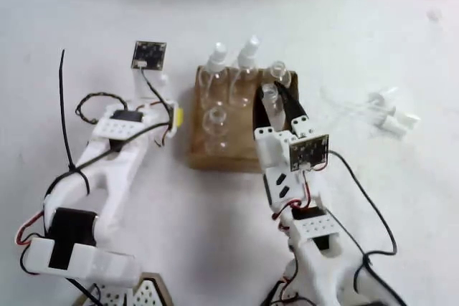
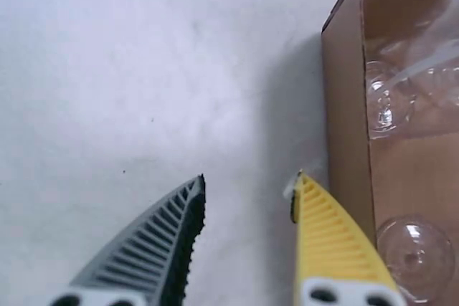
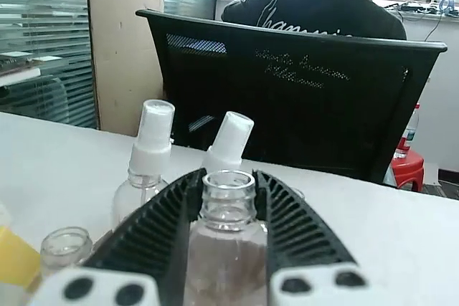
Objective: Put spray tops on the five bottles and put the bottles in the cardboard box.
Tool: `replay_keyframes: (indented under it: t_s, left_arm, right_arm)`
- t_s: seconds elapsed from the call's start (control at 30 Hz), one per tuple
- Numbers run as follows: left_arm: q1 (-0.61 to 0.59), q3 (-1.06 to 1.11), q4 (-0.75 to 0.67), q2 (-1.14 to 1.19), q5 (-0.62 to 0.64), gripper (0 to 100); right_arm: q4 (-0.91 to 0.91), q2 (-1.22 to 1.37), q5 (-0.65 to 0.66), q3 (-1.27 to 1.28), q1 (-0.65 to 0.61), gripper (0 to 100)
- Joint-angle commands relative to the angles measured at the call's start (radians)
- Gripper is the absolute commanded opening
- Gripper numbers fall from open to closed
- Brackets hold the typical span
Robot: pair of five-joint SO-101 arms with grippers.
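The cardboard box (image 1: pixel 197 150) stands mid-table with several clear bottles in it. Two at the back wear white spray tops (image 1: pixel 216 54) (image 1: pixel 249 46); they also rise behind the held bottle as spray tops (image 3: pixel 152 134) (image 3: pixel 231 134). My right gripper (image 1: pixel 270 97) (image 3: pixel 228 177) is shut on a topless bottle (image 3: pixel 228 213) inside the box, at its neck. Other topless bottles (image 1: pixel 215 121) (image 1: pixel 277 71) stand in the box. My left gripper (image 2: pixel 247 180) (image 1: pixel 172 109) is open and holds nothing, low over the table just outside the box's wall (image 2: pixel 344 105).
Loose white spray tops (image 1: pixel 391 114) lie on the table to the right of the box. A black cable (image 1: pixel 64 105) trails along the left arm. A black office chair (image 3: pixel 323 84) stands beyond the table's far edge.
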Motion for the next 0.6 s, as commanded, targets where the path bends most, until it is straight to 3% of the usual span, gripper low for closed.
replay_keyframes:
  t_s: [0.0,0.27,0.57]
  left_arm:
    - [0.008,-0.052,-0.025,-0.002,-0.009,19]
    - [0.008,-0.052,-0.025,-0.002,-0.009,19]
    - [0.008,-0.052,-0.025,-0.002,-0.009,19]
  right_arm:
    - [-0.150,0.130,0.008,-0.009,0.025,1.6]
    - [-0.364,0.295,0.015,0.040,0.036,1.6]
    - [-0.377,0.344,0.015,0.043,0.036,2.0]
